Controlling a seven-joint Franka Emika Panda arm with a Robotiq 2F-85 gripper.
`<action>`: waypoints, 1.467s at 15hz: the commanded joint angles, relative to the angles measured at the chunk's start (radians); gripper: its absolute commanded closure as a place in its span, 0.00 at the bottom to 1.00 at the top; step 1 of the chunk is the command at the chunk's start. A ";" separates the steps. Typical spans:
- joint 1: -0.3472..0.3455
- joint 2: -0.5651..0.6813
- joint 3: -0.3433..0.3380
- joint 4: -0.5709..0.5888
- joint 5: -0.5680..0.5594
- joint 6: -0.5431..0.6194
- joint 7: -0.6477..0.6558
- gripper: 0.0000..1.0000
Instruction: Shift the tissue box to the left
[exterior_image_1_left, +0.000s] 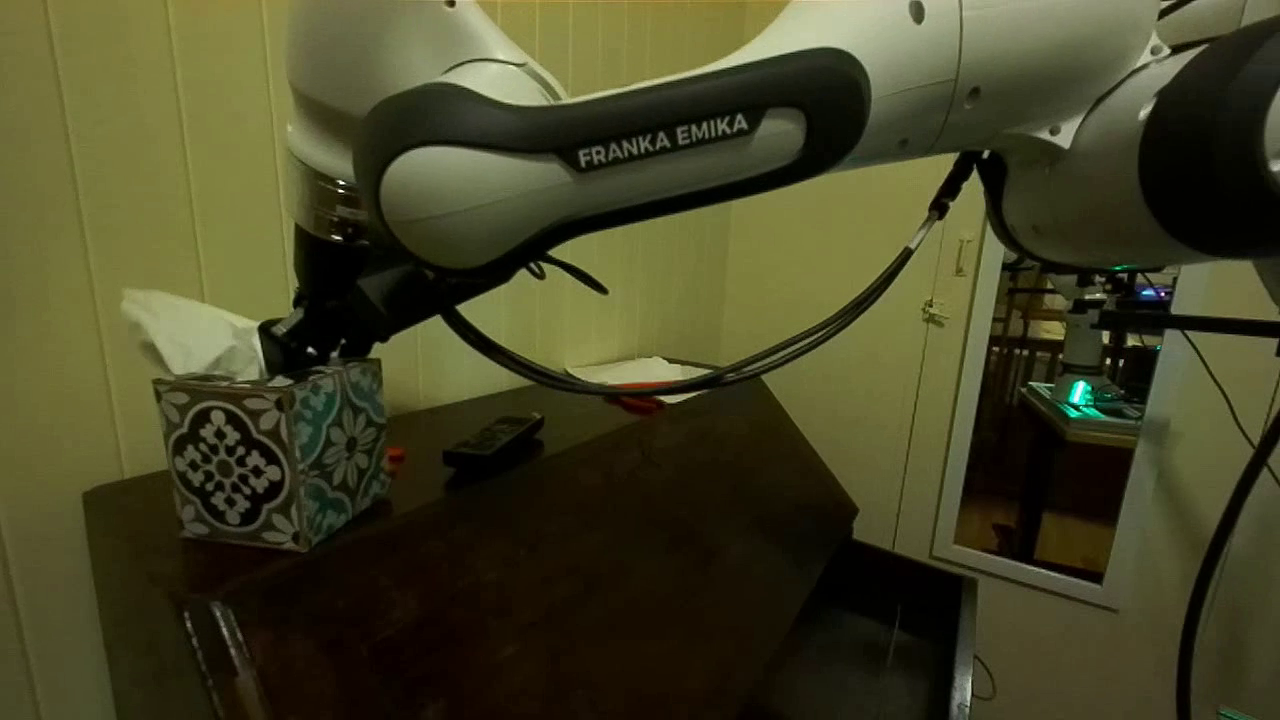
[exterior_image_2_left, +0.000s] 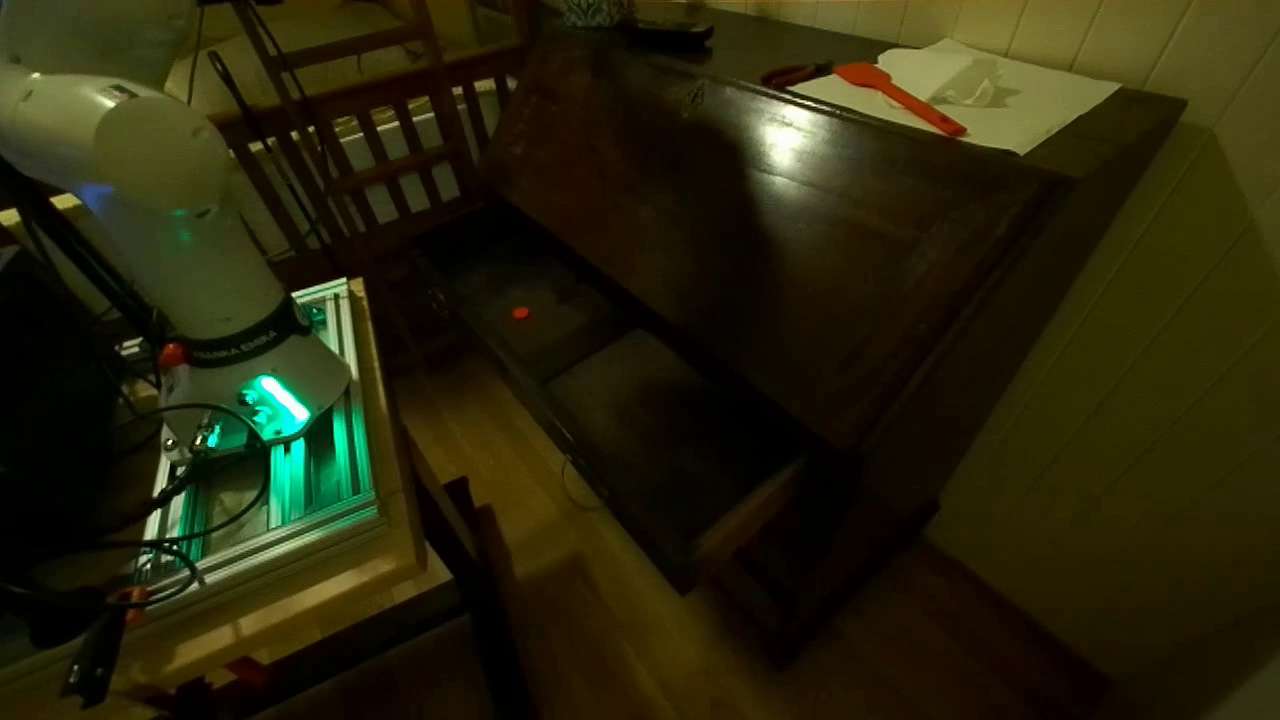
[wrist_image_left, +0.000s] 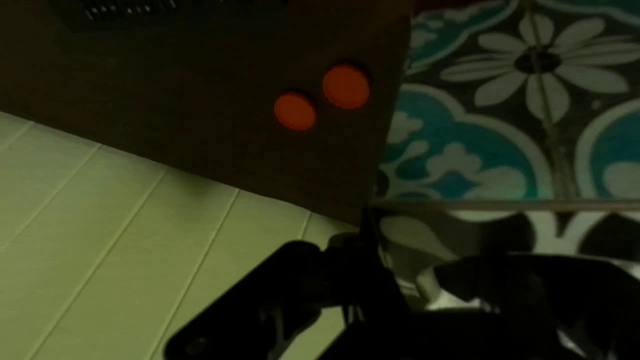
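The tissue box (exterior_image_1_left: 235, 462), patterned in black, white and teal, stands upright at the far left end of the dark desk top in an exterior view. White tissue (exterior_image_1_left: 190, 335) sticks out of its top. Only its lower part (exterior_image_2_left: 598, 12) shows at the top edge of an exterior view. My gripper (exterior_image_1_left: 315, 358) is at the box's top, beside the tissue. In the wrist view the box (wrist_image_left: 500, 125) fills the right side. The gripper's fingers (wrist_image_left: 406, 262) are apart, one over the box's top and one beyond its edge. Contact with the box is too dark to tell.
A black remote (exterior_image_1_left: 495, 440) lies near the box. Two small red discs (wrist_image_left: 346, 86) lie between box and remote. The panelled wall (wrist_image_left: 100, 225) is close behind. White paper (exterior_image_2_left: 1060, 95) and a red spatula (exterior_image_2_left: 905, 98) lie farther along. A drawer (exterior_image_2_left: 680, 430) is open below.
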 joint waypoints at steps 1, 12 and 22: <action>0.037 0.100 -0.050 0.182 -0.004 -0.066 -0.031 0.53; -0.037 0.011 0.034 0.339 0.175 -0.356 -0.167 0.00; -0.354 -0.306 0.039 0.369 0.535 -1.010 -0.243 0.00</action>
